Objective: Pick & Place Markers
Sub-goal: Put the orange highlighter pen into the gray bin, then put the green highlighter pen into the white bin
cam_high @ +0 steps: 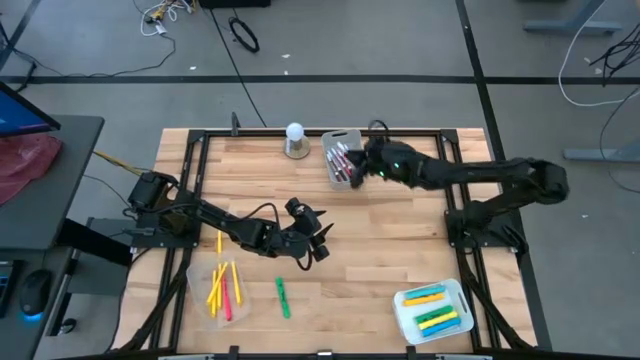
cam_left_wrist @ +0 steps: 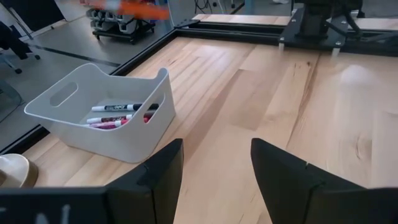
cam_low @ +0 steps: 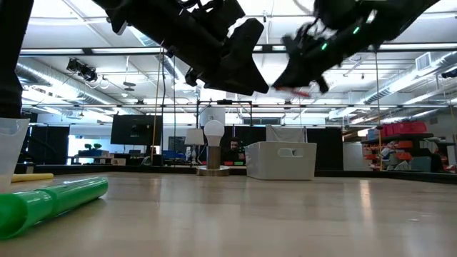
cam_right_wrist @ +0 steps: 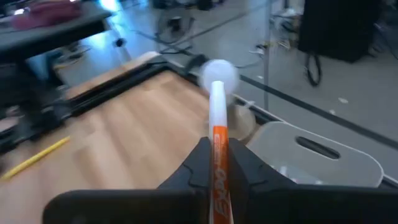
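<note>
**What cannot be made out**

The orange marker (cam_right_wrist: 219, 163) is cut off by the right wrist view's lower edge. The green marker (cam_low: 50, 202) is cropped at the low view's left edge. In the far bin (cam_high: 334, 141), the markers are partly covered by the right pincer (cam_high: 362, 165), and their number cannot be told.

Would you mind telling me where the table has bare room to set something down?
Bare wood lies between the white bin at the far edge and the tray near the right corner. Crowded: the near-left patch with loose markers and the green marker.
</note>
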